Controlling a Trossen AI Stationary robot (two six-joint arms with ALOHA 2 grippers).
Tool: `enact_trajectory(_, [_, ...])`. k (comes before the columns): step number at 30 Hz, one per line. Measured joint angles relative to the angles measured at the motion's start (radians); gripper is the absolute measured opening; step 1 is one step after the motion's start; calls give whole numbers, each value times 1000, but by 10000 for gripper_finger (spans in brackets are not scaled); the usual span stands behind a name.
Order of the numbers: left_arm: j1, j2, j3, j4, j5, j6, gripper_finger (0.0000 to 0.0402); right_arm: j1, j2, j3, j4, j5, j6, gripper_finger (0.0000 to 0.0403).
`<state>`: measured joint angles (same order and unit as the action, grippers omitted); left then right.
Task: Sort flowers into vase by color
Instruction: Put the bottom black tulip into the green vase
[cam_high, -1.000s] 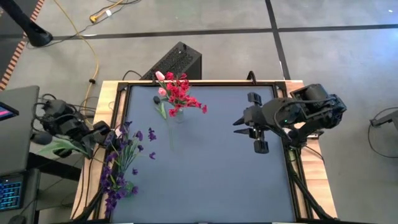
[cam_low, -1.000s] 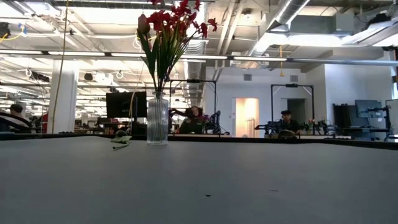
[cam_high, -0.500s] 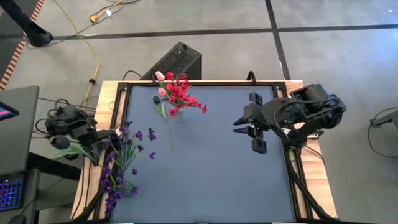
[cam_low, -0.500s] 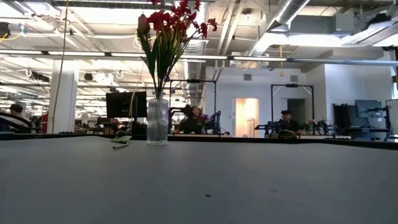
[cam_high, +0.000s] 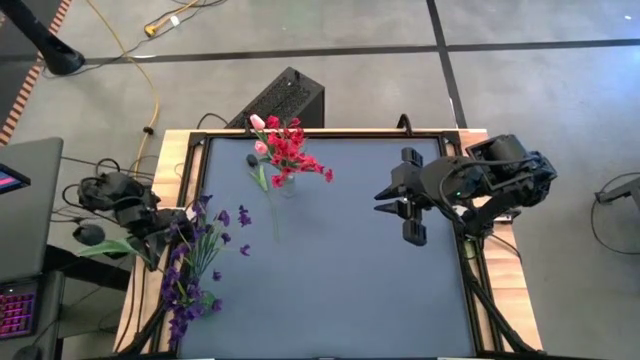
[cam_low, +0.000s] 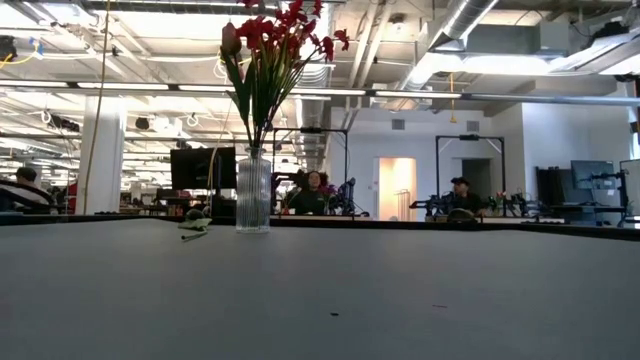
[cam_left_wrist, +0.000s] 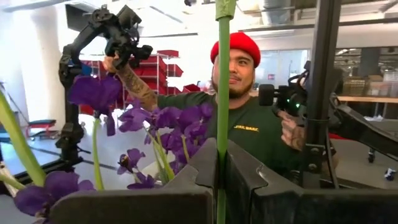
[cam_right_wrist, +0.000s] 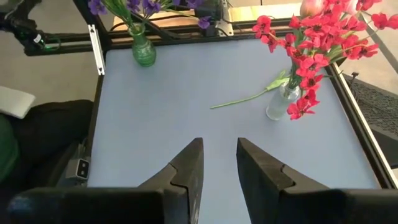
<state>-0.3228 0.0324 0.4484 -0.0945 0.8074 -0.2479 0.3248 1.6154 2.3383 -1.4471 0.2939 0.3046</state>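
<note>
Bright even overhead light, ceiling strip lights (cam_low: 120, 88) glaring, soft shadows on the table (cam_high: 330, 270), left wrist foreground blurred.

Green stem (cam_left_wrist: 222, 93) runs past the frame's top

Matt blue-grey table top (cam_high: 330, 260), smooth, framed by pale bare wood (cam_high: 505, 270). Clear ribbed glass vase (cam_low: 252, 190), glossy. Green glass vase (cam_right_wrist: 143, 52), shiny. Red cloth-like artificial blossoms (cam_high: 290, 150) on thin plastic-looking stems. Matt black plastic gripper fingers (cam_right_wrist: 186, 171).
</note>
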Motion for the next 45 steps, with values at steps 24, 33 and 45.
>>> enact_trajectory(24, [-234, 2, -190, 165, -124, 86, 0, -47, 0, 0, 26, 28, 4, 121])
enact_trajectory(33, [-325, 2, -248, 236, -190, 103, 0, -46, 0, 0, 27, 27, 10, 121])
enact_trajectory(45, [-425, 45, -319, 339, -303, 130, 0, -46, 0, 0, 27, 27, 12, 121])
